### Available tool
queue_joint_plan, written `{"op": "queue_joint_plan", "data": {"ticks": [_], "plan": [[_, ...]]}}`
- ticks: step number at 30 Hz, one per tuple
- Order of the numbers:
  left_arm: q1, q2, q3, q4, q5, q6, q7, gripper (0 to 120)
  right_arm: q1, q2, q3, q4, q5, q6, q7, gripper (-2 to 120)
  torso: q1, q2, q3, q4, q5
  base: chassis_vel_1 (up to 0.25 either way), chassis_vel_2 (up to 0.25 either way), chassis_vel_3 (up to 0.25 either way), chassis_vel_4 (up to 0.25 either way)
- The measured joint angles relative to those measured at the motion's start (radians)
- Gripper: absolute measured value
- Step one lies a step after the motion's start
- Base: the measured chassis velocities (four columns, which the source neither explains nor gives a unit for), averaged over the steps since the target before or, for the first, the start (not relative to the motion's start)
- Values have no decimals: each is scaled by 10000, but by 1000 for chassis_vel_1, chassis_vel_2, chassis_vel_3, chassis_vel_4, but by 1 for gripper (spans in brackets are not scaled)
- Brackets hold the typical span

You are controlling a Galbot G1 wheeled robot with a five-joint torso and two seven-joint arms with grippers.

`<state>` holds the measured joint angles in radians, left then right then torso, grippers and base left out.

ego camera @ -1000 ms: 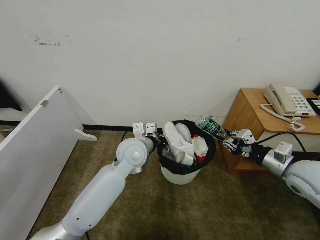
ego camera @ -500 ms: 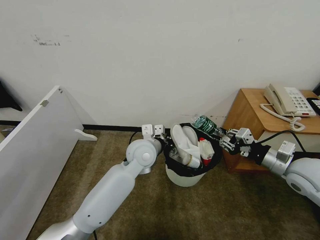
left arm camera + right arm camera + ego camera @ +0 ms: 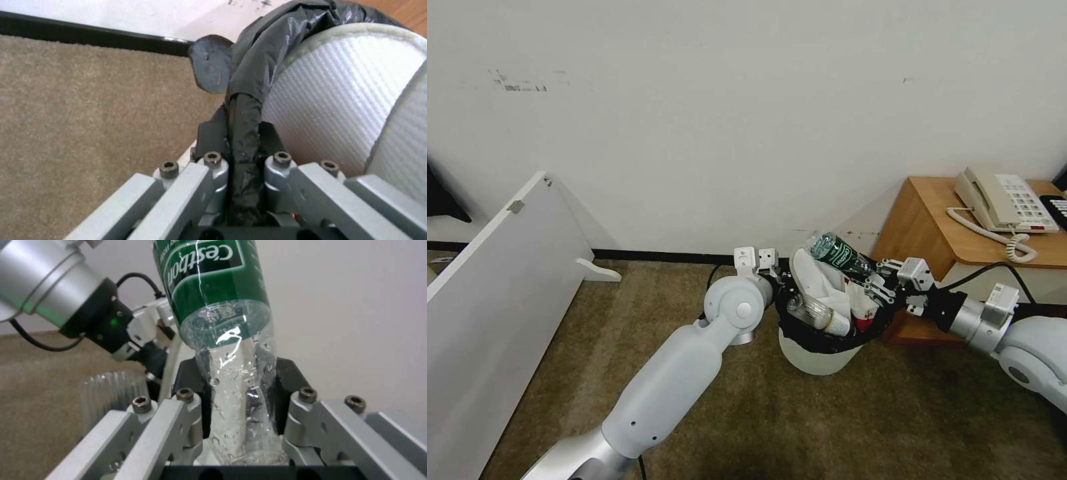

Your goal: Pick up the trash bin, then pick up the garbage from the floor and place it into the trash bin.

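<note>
The trash bin (image 3: 819, 358) is a small white tub with a black bag (image 3: 285, 43) folded over its rim. My left gripper (image 3: 782, 288) is shut on the far-left part of that rim, and its fingers (image 3: 209, 133) pinch the bag in the left wrist view. Inside the bin lie white slippers (image 3: 820, 280), a clear bottle (image 3: 822, 313) and a red-white wrapper (image 3: 865, 311). My right gripper (image 3: 875, 283) is shut on the lower end of a green-labelled bottle (image 3: 837, 252), which tilts over the bin's right rim. In the right wrist view this bottle (image 3: 213, 290) rises between the fingers (image 3: 191, 380).
A wooden side table (image 3: 940, 227) stands right of the bin, carrying a telephone (image 3: 1004, 200) and a black remote (image 3: 1058, 208) at the edge. A white board (image 3: 494, 287) leans at the left. The wall is close behind; brown carpet lies in front.
My left arm has carried the bin to the right, toward the right gripper. The held bottle still hangs over its rim.
</note>
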<state>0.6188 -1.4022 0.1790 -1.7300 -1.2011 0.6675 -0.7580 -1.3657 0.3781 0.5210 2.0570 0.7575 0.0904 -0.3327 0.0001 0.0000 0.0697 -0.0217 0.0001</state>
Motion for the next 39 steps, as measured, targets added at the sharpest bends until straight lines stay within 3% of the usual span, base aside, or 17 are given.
{"op": "queue_joint_plan", "data": {"ticks": [7,15,28,39], "plan": [[-48,-130,33,23,35,-7,-10,4,-59,-7,-5,-96,-27,27,-9,22,0,0,0,-1,0,0,0,0,0],[-65,118,-30,-233,-60,-9,-30,4,-1,89,-265,-515,-204,112,-6,22,0,0,0,0,-1,0,0,0,0],[-144,185,-132,-300,-174,-10,-33,4,995,503,-1239,-1045,-275,176,188,22,0,0,0,-1,-1,0,0,0,0],[-36,289,-294,-392,-194,-10,-19,4,1613,737,-1886,-1204,-317,218,323,59,0,0,0,0,-2,0,0,0,0]]}}
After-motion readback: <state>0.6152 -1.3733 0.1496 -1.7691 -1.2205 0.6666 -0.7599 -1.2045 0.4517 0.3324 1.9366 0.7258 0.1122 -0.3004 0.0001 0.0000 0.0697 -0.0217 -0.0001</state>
